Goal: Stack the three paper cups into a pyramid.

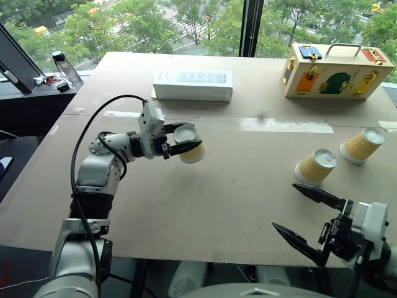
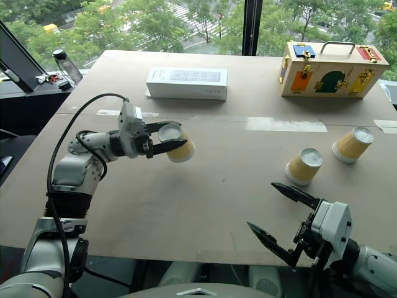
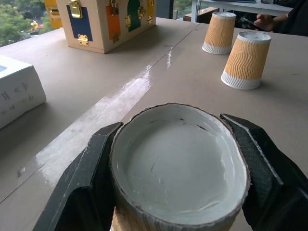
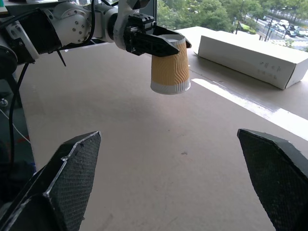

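A ribbed, tapered yellow-tan paper cup (image 1: pixel 190 144) is clamped upside down, above the table (image 1: pixel 205 198), by the left gripper (image 1: pixel 183 142); two matching cups (image 1: pixel 316 166) (image 1: pixel 362 145) are stood inverted far right; the right gripper (image 1: pixel 307 218) is spread wide.

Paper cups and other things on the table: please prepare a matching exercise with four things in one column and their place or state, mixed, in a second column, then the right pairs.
Things:
1. held paper cup
2. two free paper cups
3. white box
4. right gripper

Places or states:
A. open, holding nothing
B. upside down on the table's right part
C. lifted off the table in the left gripper
D. lying at the far side, left of the wooden latch box

Pairs: 1-C, 2-B, 3-D, 4-A
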Robot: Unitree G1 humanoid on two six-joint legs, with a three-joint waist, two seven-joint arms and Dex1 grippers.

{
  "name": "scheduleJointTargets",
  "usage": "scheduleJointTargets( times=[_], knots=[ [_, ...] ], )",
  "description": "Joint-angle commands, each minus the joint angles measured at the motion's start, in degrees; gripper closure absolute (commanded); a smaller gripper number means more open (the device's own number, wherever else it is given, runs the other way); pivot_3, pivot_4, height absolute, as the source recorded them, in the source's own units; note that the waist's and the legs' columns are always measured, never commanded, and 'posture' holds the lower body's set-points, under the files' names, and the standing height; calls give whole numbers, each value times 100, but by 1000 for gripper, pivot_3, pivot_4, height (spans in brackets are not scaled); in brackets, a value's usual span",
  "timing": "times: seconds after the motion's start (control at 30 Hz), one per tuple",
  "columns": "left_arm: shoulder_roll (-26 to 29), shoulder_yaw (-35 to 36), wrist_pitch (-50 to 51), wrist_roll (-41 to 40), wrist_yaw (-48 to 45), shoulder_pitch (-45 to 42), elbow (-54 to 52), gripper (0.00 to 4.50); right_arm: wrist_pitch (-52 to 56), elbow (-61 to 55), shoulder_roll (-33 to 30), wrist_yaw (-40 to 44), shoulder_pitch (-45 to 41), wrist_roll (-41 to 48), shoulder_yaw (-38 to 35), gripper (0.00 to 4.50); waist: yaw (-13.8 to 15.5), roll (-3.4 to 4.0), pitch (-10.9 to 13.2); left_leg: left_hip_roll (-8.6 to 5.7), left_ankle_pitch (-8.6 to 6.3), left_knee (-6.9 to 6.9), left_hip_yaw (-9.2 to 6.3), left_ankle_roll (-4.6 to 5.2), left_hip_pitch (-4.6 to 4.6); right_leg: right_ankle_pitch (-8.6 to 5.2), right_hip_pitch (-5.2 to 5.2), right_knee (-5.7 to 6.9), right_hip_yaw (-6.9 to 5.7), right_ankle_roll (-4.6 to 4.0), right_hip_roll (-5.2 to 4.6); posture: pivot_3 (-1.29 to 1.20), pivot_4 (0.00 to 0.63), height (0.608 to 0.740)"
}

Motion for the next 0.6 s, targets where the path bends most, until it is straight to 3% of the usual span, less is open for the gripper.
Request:
scheduleJointTargets(
  times=[0.03, 0.2, 0.6],
  knots=[
    [-251, -292, 81, 176, 48, -416, 57, 1902, -345, -39, 300, -202, 269, -148, -290, 0, 13, 0, 0, 1, 0, 0, 1, 0, 0, 0, -1, 0, 1, 0, 1, 0, 150, 740],
    [-635, -562, -50, 443, 122, -740, 422, 1902, -668, 16, 588, -155, 818, -330, -458, 0, 7, 1, 1, 1, 0, 0, -2, 0, 0, -2, 0, 2, 1, 3, 6, 0, 150, 740],
    [-1114, -834, -307, 771, 120, -756, 829, 1902, -869, -110, 817, -284, 1187, -513, -403, 0, 17, 2, 1, 1, 0, 2, 3, 0, -1, -4, -1, 3, 10, 6, 5, 0, 150, 740]
  ],
)
